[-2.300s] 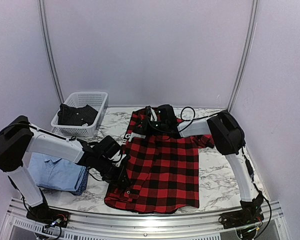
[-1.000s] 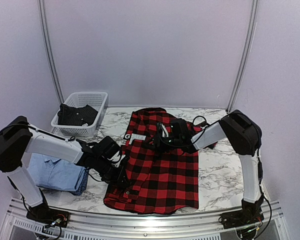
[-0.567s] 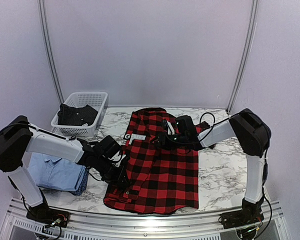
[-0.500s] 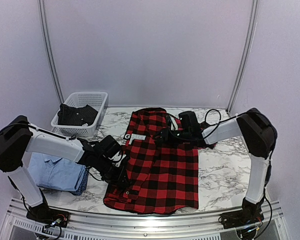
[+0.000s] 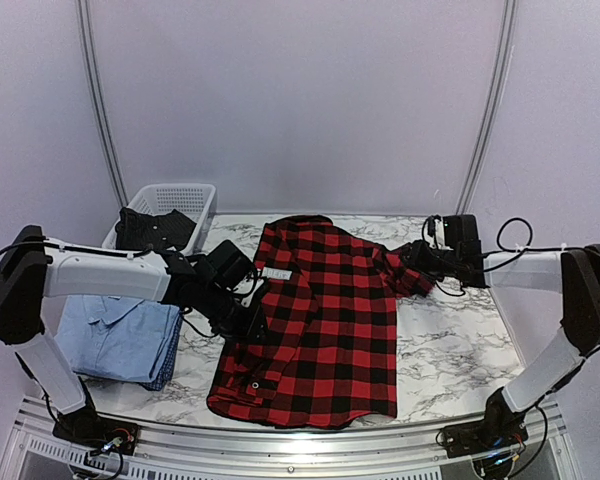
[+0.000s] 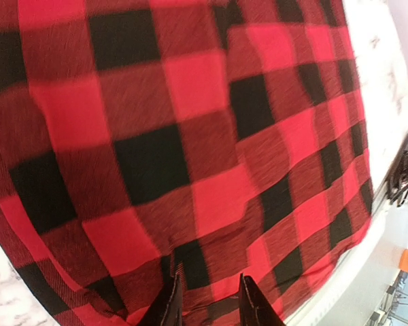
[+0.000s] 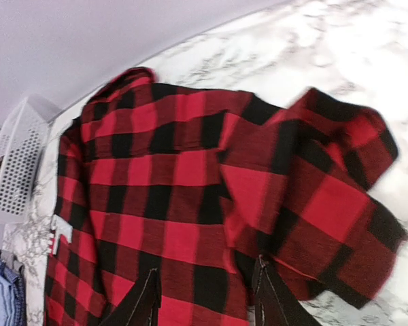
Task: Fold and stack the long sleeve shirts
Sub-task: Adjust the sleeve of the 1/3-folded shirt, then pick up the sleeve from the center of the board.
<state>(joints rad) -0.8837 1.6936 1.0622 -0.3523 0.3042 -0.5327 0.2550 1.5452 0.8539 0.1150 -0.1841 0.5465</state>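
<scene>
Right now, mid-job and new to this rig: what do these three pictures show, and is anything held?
The wide picture is from a fixed camera above and behind two robot arms at the near edge of the table. The other two look out from a camera on each wrist. On the table lies a red-and-black flannel shirt, a light blue shirt to its left, and a white basket of dark clothing behind. The right pincer is open near the flannel's bunched sleeve, holding nothing. The left pincer is at the flannel's left edge, fingers apart; I cannot tell if it grips cloth.
</scene>
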